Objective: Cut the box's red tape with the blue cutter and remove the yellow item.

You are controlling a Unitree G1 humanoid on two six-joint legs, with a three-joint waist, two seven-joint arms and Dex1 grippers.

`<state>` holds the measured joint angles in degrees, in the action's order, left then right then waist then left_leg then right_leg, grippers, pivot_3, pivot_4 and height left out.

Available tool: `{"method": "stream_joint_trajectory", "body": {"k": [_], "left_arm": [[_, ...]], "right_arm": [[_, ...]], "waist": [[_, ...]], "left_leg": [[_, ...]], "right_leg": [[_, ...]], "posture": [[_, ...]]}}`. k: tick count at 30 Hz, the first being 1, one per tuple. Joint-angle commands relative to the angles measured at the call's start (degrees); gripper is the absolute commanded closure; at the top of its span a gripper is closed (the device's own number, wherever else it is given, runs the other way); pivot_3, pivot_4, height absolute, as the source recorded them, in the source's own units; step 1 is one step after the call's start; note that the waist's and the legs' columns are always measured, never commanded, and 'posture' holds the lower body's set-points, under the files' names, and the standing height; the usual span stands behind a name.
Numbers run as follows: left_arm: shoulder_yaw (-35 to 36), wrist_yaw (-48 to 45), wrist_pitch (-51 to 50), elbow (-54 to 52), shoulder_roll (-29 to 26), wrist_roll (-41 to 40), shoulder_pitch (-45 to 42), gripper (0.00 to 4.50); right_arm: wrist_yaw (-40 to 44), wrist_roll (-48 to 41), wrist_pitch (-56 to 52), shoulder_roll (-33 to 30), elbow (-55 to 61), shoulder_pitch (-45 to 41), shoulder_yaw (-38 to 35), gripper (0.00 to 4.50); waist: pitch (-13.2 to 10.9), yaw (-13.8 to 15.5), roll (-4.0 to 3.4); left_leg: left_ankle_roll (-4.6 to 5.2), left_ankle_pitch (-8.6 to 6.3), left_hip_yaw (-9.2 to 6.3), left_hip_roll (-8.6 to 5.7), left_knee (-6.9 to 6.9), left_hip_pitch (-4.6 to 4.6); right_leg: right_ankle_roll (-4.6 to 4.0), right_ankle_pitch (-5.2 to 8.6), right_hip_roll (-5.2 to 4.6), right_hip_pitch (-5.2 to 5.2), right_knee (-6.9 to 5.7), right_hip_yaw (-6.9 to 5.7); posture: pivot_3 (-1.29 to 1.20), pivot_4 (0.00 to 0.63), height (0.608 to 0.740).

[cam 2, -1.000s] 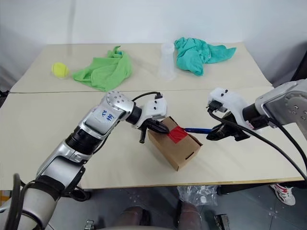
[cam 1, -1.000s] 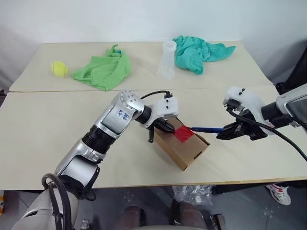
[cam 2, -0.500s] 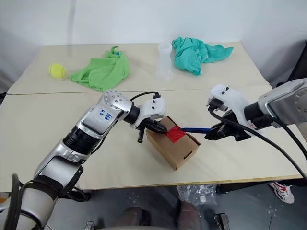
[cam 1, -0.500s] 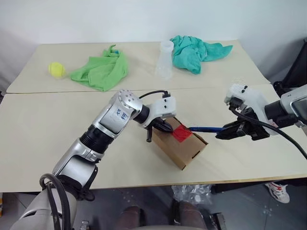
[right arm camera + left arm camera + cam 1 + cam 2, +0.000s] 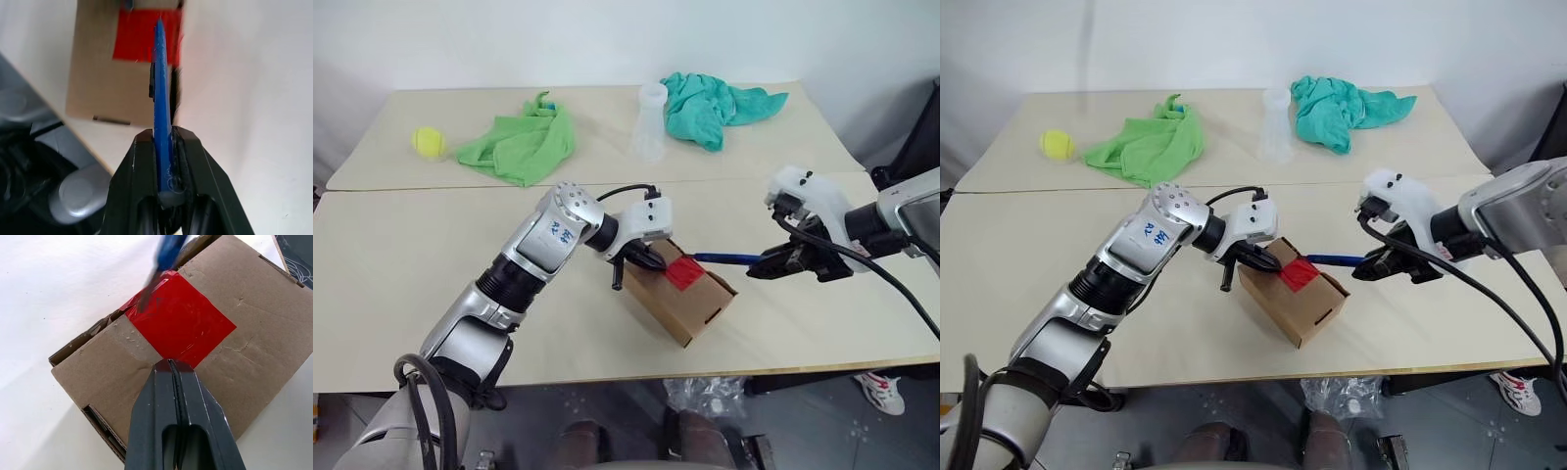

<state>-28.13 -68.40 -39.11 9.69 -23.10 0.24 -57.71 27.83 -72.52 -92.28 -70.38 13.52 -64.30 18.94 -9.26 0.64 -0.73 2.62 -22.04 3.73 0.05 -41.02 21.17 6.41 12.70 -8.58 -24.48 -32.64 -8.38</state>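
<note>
The box (image 5: 682,295) lies on the counter (image 5: 431,245) between the two arms, its red tape (image 5: 181,320) uncut, with the tip of the blue cutter (image 5: 729,258) resting at the patch's far edge. Over the last second little has changed beyond a slight lift of the cutter's handle end, so the cut looks barely begun and the yellow item remains hidden. The left gripper (image 5: 172,369), fingers together, presses on the flap beside the tape; the right gripper (image 5: 161,156) is clamped on the cutter; blue handwriting on the left forearm is illegible.
</note>
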Motion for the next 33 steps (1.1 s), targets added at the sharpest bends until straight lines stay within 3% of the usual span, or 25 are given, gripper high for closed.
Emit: {"method": "stream_joint_trajectory", "body": {"k": [1, 14, 33], "left_arm": [[-5.1, -0.3, -2.6, 3.8, -1.7, 3.1, 3.5, 4.5], [-5.3, -0.8, -2.7, 3.7, -2.2, 3.3, 3.4, 4.5], [-5.8, -1.8, -2.7, 3.7, -3.4, 3.6, 2.9, 4.5]], "right_arm": [[-0.4, 3.1, -0.2, 0.8, -1.2, -0.6, -3.4, 4.34], [2.1, 10.1, -0.2, 6.8, -2.7, 0.0, -3.9, 4.34], [0.9, 7.6, -0.2, 7.1, 0.0, 5.0, -5.4, 4.34]], "waist": [[0.0, 0.0, 0.0], [0.0, -0.2, 0.0], [0.0, -0.8, 0.0]], "left_leg": [[0.0, 0.0, 0.0, 0.0, 0.0, 0.0], [0.04, 0.03, 0.03, -0.04, -0.02, 0.0], [0.02, 0.06, 0.03, -0.05, -0.02, -0.03]], "right_leg": [[0.0, 0.0, 0.0, 0.0, 0.0, 0.0], [0.0, 0.0, 0.17, 0.0, -0.34, -0.09], [0.0, 0.0, 0.25, 0.02, -0.42, -0.53]], "posture": [[0.0, 0.15, 0.74], [0.0, 0.15, 0.74], [0.0, 0.15, 0.74]]}}
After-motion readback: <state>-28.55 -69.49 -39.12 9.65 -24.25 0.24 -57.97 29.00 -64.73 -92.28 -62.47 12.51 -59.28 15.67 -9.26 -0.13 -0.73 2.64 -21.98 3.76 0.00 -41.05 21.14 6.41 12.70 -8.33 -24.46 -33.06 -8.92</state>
